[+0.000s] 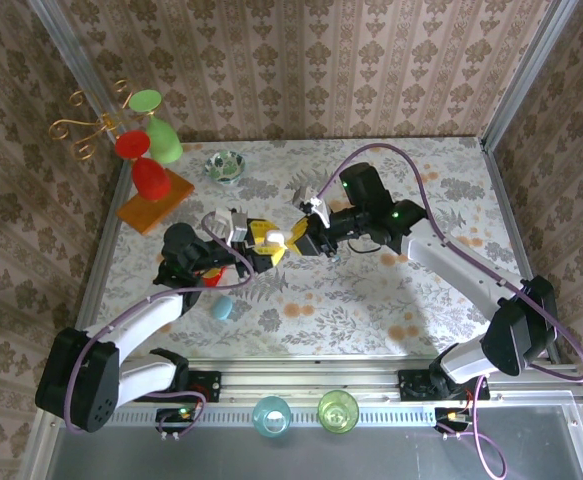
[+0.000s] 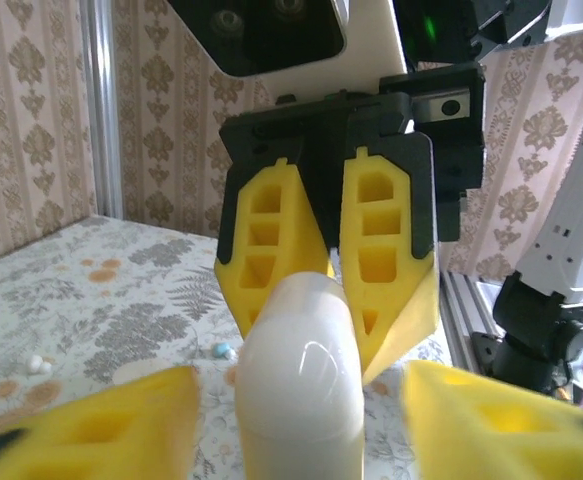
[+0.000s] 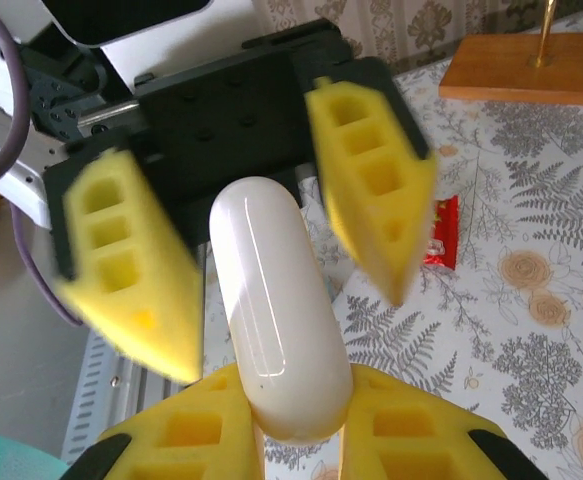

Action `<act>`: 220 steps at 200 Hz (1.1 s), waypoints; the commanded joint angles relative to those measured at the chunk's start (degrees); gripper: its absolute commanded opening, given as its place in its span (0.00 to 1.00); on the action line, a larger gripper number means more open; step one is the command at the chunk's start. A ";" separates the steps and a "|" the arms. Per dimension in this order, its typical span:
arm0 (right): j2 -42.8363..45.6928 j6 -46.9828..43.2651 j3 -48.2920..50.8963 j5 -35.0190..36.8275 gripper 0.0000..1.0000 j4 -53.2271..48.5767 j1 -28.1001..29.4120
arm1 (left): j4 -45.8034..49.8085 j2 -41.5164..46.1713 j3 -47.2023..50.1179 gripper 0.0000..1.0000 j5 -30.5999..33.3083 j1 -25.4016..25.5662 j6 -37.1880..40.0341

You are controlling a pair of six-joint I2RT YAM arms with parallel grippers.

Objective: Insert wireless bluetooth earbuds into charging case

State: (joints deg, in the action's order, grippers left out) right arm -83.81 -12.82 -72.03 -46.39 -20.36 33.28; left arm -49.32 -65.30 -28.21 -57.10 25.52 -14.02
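A white, pill-shaped charging case (image 1: 274,238) hangs above the middle of the table between both grippers. My right gripper (image 3: 301,400) is shut on one end of the case (image 3: 276,310), with a yellow pad pressed against each side. My left gripper (image 2: 299,400) is open. Its yellow fingers (image 2: 101,425) stand apart on either side of the case (image 2: 301,380), with a gap on both sides. On the table below lie tiny earbuds: a bluish one (image 2: 219,350) and whitish ones (image 2: 39,365).
A green glass bowl (image 1: 225,166) and a wooden-based cup stand (image 1: 154,200) are at the back left. A teal rounded case (image 1: 221,307) lies near the left arm and a red packet (image 3: 441,232) lies on the cloth. Two cups (image 1: 271,413) stand by the near rail.
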 commanded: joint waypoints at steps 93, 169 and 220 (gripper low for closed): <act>-18.52 30.21 -2.31 22.28 0.19 12.85 -8.42 | 20.67 10.35 6.57 1.00 35.08 2.50 27.10; -42.64 42.17 -21.20 27.81 0.19 8.14 -14.57 | 19.44 4.88 7.21 1.00 38.14 4.27 27.46; -49.99 43.52 -28.60 27.71 0.23 4.78 -16.41 | 19.26 4.48 7.64 1.00 38.55 4.72 27.34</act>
State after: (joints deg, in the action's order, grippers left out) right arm -131.59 29.02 -97.65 -19.94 -11.64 16.93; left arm -29.54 -60.66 -21.41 -19.31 29.71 12.14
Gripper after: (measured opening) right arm 0.210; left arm 0.999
